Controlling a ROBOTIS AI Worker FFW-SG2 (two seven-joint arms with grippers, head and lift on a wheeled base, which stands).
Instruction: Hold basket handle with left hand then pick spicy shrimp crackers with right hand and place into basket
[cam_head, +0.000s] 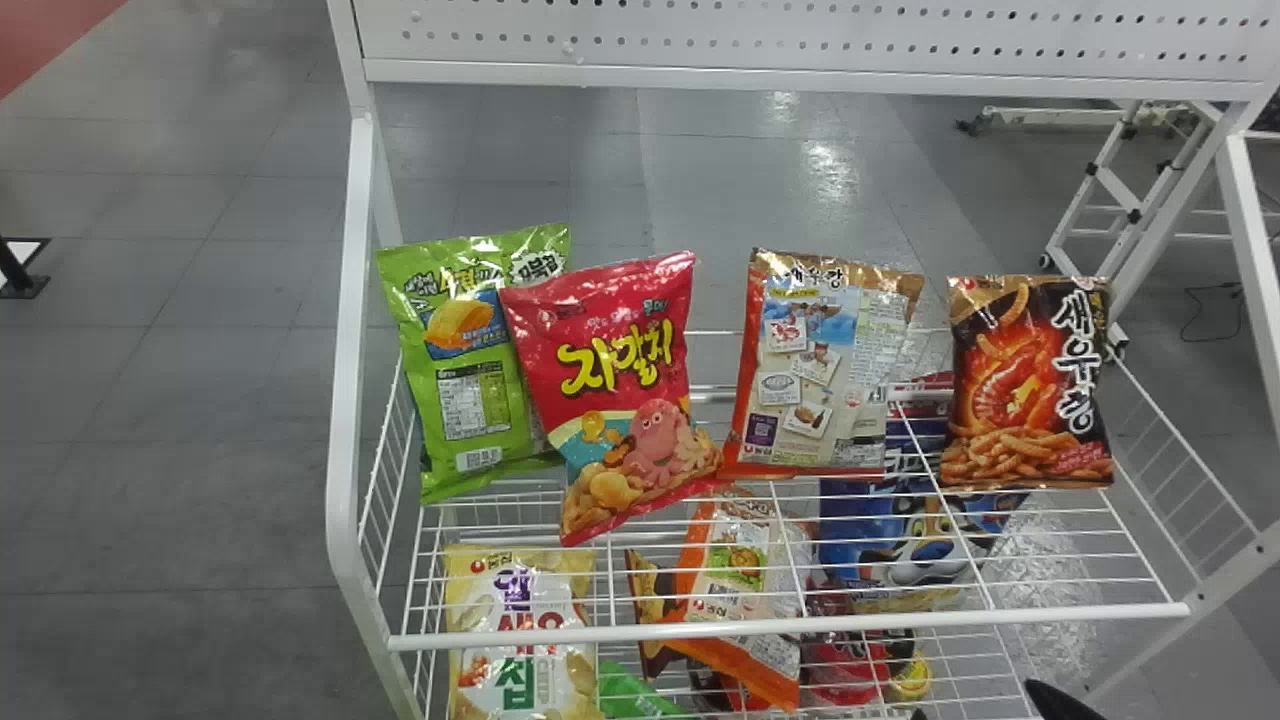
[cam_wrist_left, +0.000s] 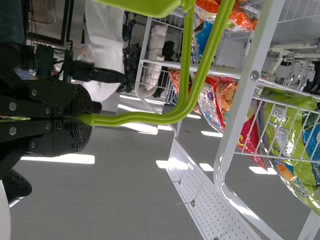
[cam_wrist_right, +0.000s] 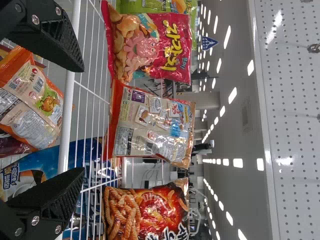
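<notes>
Left claw (cam_wrist_left: 87, 119): closed around the green basket handle (cam_wrist_left: 145, 118), beside the rack. Hold firmly and level throughout, to guard against swing of the basket (cam_wrist_left: 140, 5).

Right claw (cam_wrist_right: 83, 120): wide open, with nothing in its grasp; dark tip at the lower right edge of the frame in the head view. Probable step in hand: approach to the spicy shrimp crackers (cam_head: 1030, 385).

Target position: right of the frame in the head view, upright on the wire shelf (cam_head: 790, 630), dark front outward. Do not confuse with the beige-backed bag (cam_head: 822, 365), near it and right of centre in the frame.

Procedure, as judged:
1. Raise the right claw above the front rail before any forward travel.
2. Align squarely with the target, one finger to each side; avoid the beige-backed bag.
3. Advance well past the side edges, for a grip on the filled middle rather than on the crimped seal.
4. Close gently. Expect a light, slippery, yielding pack; avoid crushing the contents.
5. Lift straight up, then withdraw over the rail, clear of the wires.
6. Carry to the basket, lower inside, then release
</notes>
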